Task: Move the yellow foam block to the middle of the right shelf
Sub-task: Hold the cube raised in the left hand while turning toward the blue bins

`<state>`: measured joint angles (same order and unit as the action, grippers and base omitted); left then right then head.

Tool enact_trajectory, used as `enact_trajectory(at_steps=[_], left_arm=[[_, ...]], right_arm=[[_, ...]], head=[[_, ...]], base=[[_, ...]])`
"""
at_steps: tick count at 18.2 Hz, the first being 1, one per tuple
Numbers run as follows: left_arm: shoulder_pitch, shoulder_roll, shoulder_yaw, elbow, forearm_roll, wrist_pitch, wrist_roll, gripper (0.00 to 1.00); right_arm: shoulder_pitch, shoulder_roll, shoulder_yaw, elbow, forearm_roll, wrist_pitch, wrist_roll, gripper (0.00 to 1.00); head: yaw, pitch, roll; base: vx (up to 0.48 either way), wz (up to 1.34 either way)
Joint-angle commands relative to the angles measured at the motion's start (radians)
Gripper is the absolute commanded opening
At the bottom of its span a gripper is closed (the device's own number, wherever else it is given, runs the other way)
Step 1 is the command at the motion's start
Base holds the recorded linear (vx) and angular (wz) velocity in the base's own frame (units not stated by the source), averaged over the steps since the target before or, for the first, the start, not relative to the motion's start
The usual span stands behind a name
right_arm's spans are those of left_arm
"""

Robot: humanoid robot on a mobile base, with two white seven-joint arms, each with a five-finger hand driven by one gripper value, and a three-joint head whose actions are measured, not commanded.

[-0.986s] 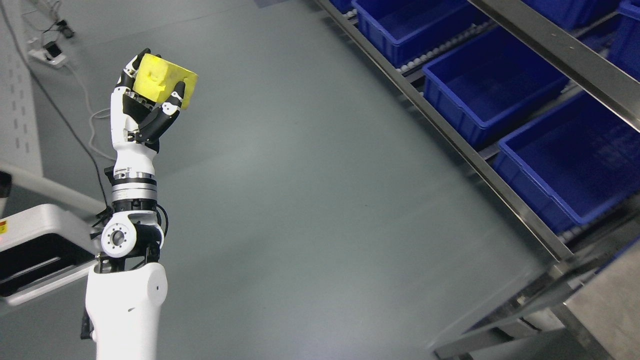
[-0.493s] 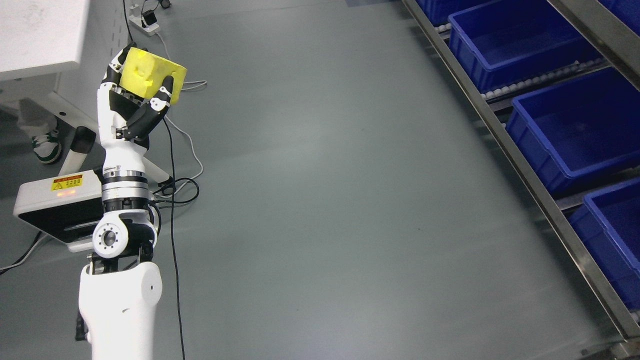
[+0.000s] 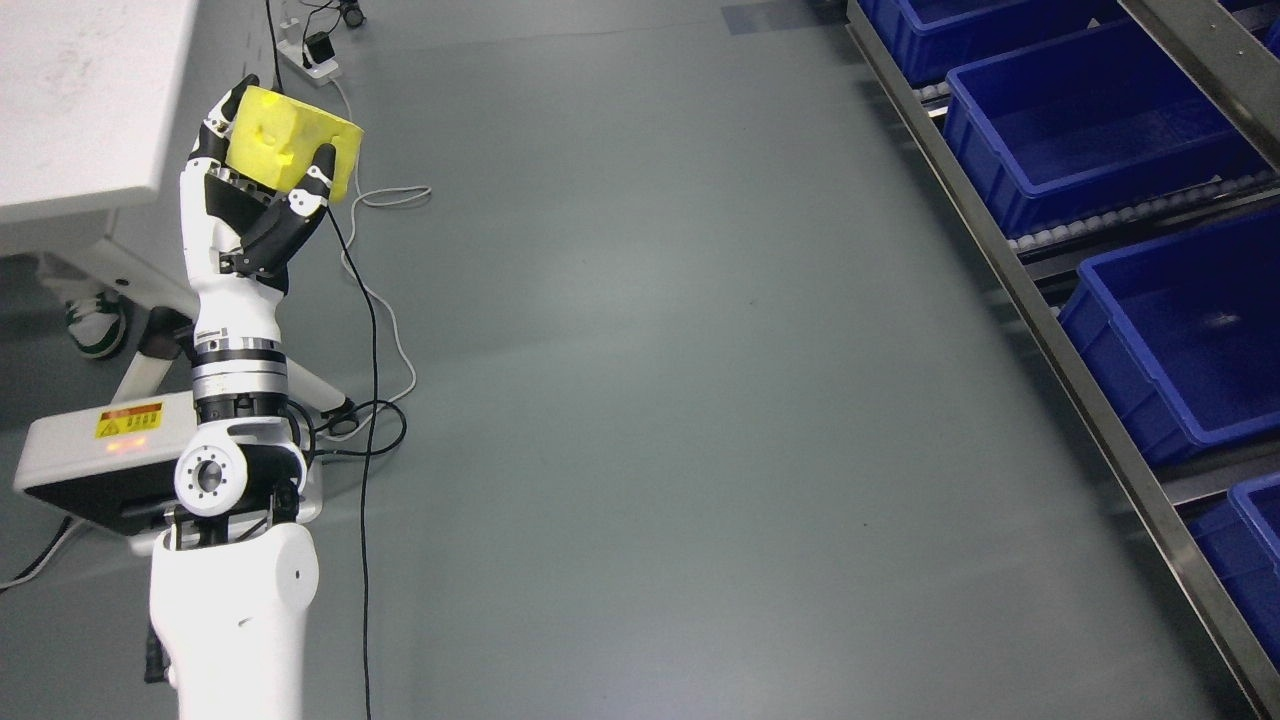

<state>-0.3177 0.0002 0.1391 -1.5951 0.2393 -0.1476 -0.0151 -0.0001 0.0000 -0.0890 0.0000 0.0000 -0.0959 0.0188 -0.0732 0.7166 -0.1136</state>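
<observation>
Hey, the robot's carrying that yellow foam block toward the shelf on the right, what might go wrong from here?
1. The left hand grips the yellow foam block between its fingers; a jolt could tip it out.
2. Cables trail across the floor beside the arm and may snag the base.
3. The shelf holds several similar blue bins, so the block could be put in the wrong place.

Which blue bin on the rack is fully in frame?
None is quite whole; the second from the top comes closest, with nearly all its rim visible. The top bin, third and bottom run well off the picture's edges.
</observation>
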Motion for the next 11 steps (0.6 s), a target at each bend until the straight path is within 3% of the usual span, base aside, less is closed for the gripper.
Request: enact_trajectory(at_steps=[1, 11], left_arm=[[0.012, 0.017, 0.004, -0.014, 0.000, -0.001, 0.000, 0.26], [0.014, 0.017, 0.005, -0.014, 0.000, -0.001, 0.000, 0.26]], right_arm=[[-0.001, -0.017, 0.000, -0.017, 0.000, -0.001, 0.000, 1.00], [-0.001, -0.017, 0.000, -0.017, 0.000, -0.001, 0.000, 1.00]], head=[[0.0000, 0.000, 0.000], [0.0000, 0.000, 0.000]], base=[[0.319, -0.26], [0.401, -0.38]])
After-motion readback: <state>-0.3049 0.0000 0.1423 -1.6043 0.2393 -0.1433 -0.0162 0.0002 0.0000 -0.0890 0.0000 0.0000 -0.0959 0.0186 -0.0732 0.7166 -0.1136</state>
